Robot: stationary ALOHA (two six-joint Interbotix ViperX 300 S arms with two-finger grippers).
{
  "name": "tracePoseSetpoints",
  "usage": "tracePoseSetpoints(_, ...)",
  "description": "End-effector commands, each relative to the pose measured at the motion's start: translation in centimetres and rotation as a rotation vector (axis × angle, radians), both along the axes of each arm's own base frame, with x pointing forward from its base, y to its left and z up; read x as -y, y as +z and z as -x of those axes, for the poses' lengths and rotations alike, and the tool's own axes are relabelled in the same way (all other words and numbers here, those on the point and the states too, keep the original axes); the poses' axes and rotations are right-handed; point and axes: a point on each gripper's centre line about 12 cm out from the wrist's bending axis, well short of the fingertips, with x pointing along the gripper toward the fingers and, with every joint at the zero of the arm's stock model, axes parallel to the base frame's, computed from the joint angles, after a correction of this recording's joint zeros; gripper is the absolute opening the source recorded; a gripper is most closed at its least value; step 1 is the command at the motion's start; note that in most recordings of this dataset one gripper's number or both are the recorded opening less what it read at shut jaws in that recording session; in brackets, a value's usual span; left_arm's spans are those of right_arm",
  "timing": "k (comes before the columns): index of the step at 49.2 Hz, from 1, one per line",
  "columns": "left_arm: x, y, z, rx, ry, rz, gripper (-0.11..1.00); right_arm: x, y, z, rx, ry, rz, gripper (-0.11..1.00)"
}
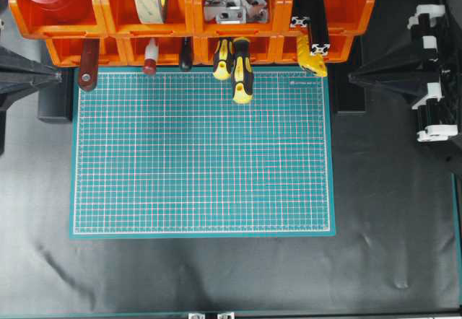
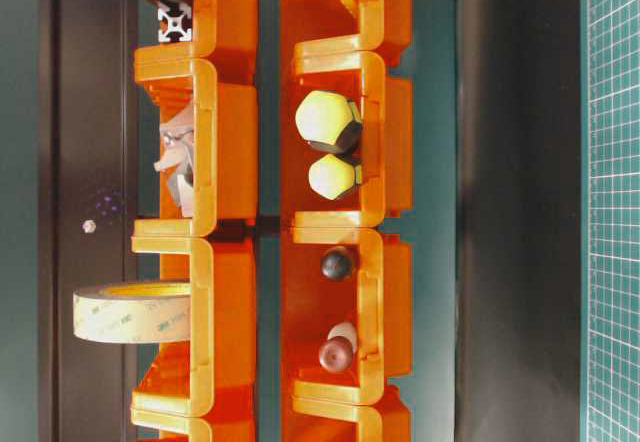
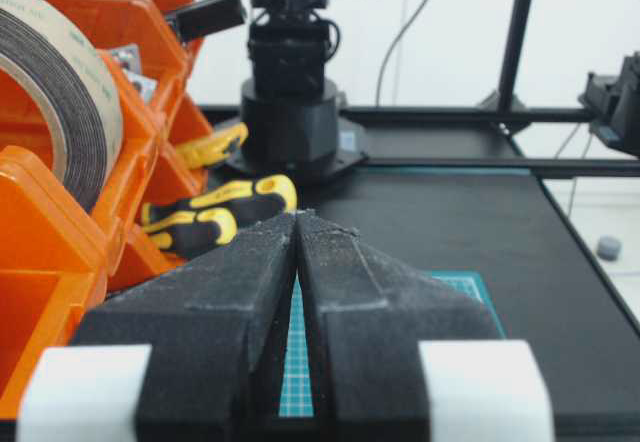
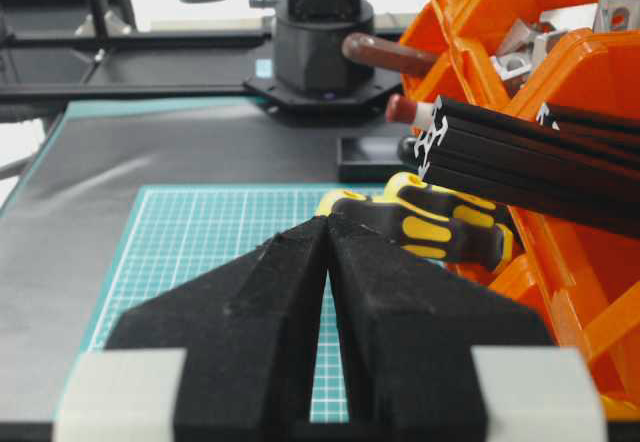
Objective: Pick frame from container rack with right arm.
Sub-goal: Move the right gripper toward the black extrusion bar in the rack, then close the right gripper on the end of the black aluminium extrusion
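My right end effector (image 4: 327,224) is closed on nothing, parked well off the container rack (image 1: 346,9). The frame (image 1: 309,16) lies in the upper right bin, silvery cut ends poking out front. It looks rigid and probably light but slick, so I'd pinch it across the protruding end.

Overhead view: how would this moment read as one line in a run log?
stage: before reach | right end effector: shut, empty | frame: in container rack, top-right bin | left end effector: shut
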Motion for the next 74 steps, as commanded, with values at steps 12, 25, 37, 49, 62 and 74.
tracePoseSetpoints(12, 0.3, 1.4, -0.2, -0.048, -0.021, 0.018, 0.00, 0.0, 2.5, 0.4, -0.079, -0.015, -0.118, 0.00)
tracePoseSetpoints(25, 0.3, 2.3, 0.3, -0.066, -0.018, 0.018, 0.00, -0.8, 7.5, 1.0, -0.321, -0.016, -0.200, 0.00)
tracePoseSetpoints(37, 0.3, 2.2, 0.3, -0.080, -0.015, 0.019, 0.00, -1.5, 10.3, -0.4, -0.595, -0.018, -0.088, 0.00)
tracePoseSetpoints(49, 0.3, 2.1, 0.3, -0.086, -0.017, 0.021, 0.00, -2.2, 12.0, -2.6, -0.858, -0.125, 0.229, 0.00)
tracePoseSetpoints(62, 0.3, 2.1, 0.3, -0.085, -0.018, 0.019, 0.00, -4.7, 11.5, -4.0, -0.920, -0.423, 0.738, 0.00)
tracePoseSetpoints(74, 0.2, 2.1, 0.3, -0.083, -0.010, 0.021, 0.00, -7.5, 8.7, -4.9, -0.919, -0.595, 1.004, 0.01)
